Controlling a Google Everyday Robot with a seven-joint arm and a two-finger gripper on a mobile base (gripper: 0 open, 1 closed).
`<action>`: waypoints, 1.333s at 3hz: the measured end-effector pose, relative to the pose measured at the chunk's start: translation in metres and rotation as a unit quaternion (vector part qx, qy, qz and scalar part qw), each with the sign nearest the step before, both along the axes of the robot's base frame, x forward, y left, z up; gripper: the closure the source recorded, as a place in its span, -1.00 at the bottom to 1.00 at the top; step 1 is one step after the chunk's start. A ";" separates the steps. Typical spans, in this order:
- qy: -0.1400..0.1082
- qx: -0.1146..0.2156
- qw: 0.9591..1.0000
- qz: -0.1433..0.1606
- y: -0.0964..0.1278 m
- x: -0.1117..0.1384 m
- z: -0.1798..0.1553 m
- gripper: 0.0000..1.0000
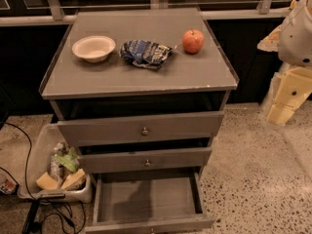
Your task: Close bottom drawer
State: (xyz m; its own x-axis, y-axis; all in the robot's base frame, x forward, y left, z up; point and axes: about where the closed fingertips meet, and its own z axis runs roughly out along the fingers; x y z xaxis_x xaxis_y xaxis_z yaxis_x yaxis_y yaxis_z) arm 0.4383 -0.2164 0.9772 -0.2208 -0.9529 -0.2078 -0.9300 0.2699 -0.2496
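The grey wooden cabinet [136, 77] stands in the middle of the camera view. Its bottom drawer [146, 198] is pulled far out and its bare plank floor shows. The drawer's plain front [151, 224] lies at the picture's lower edge. The middle drawer front [145, 161] and the topmost drawer front [141, 128] each stand out a little, each with a small round knob. My gripper [280, 112] hangs from the white arm at the right edge, pointing down. It is well to the right of the cabinet, higher than the cabinet top, and touches nothing.
On the cabinet top sit a white bowl [93, 48], a crumpled blue snack bag [145, 52] and a red apple [193, 41]. A clear plastic bin [46, 152] with packets stands on the floor at the left. Black cables [29, 213] lie beside it. Speckled floor [253, 169] lies to the right.
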 end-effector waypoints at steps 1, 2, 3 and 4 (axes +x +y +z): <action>0.000 0.000 1.000 0.000 0.000 0.000 0.000 -1.00; 0.000 0.002 1.000 0.007 0.002 -0.003 -0.014 -1.00; 0.001 0.025 0.999 0.040 0.013 -0.013 -0.052 -1.00; 0.000 0.064 0.996 0.068 0.019 -0.021 -0.105 -0.64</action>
